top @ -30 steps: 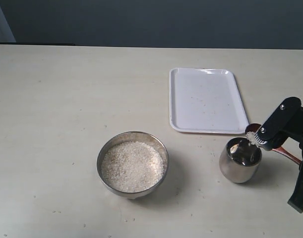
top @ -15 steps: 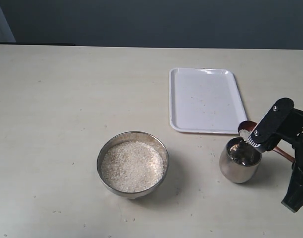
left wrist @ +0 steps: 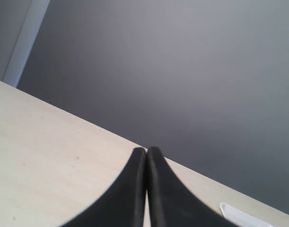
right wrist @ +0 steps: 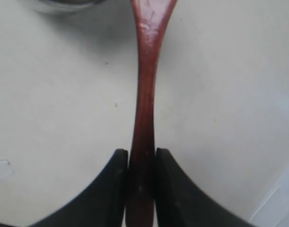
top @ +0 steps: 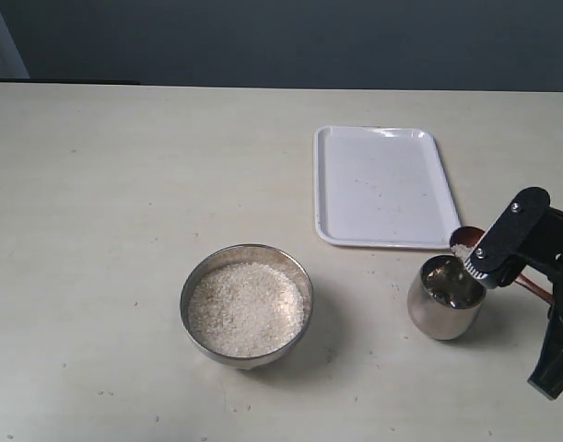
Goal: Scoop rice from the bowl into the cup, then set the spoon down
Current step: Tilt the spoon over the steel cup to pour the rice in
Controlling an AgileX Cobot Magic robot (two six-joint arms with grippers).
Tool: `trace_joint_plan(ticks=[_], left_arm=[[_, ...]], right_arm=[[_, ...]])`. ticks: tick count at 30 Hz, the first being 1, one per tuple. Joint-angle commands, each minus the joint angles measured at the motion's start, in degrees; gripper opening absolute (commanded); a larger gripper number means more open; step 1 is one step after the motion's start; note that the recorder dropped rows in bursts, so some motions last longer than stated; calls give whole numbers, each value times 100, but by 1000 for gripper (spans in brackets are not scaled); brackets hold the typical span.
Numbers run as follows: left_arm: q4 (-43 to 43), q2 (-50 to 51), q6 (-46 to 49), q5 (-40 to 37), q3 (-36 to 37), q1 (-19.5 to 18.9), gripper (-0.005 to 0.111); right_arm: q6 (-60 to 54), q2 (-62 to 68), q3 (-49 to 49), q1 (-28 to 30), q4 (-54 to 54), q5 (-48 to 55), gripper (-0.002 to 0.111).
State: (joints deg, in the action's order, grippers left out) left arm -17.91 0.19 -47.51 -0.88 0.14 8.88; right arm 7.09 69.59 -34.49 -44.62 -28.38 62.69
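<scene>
step in hand: tipping the load off the slim dark reddish-brown wooden spoon [right wrist: 145,94] into the small rounded polished steel cup [top: 442,313], as i judge it.
spoon: its oval head hangs over the cup's rim at about 1 o'clock of the mouth, with a few white grains clinging to it; the handle runs off toward 4 o'clock into the arm.
right gripper [right wrist: 142,156]: jaws clamped on the thin handle near its end, the handle running straight out between them.
left gripper [left wrist: 147,156]: jaws pressed together with nothing between them, aimed at the far wall and away from the work.
doing it well: roll the wrist slowly with the head held inside the rim, so the grains drop into the mouth and not over the side; the head sits close to the edge, so drawing it toward the cup's centre should help. keep it from knocking the light cup, which could slide or tip.
rice [top: 247,308]: the white uncooked grains fill the wide round shiny steel bowl [top: 246,248] nearly to the brim; how much is in the cup i cannot tell.
bowl: at 9 o'clock of the cup, well apart.
white rectangular plastic tray [top: 320,184]: at 12 o'clock of the cup, just beside it, bare but for a few specks; a likely place for the spoon.
in the way: nothing lies between cup and bowl on the pale table [top: 97,184], only a few stray specks around the bowl.
</scene>
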Motion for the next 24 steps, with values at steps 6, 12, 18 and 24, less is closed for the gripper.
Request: trace_joint_plan(ticks=[6, 12, 18, 24], left_arm=[[-18, -19, 5, 44, -14, 36, 0], [-18, -19, 5, 44, -14, 36, 0], [-18, -19, 5, 44, -14, 36, 0], [-18, -19, 5, 44, -14, 36, 0]], right_arm=[[152, -1, 50, -9, -84, -13, -1], [340, -1, 50, -343, -356, 33, -1], [519, -1, 50, -413, -571, 161, -1], [519, -1, 50, -413, -495, 161, -1]])
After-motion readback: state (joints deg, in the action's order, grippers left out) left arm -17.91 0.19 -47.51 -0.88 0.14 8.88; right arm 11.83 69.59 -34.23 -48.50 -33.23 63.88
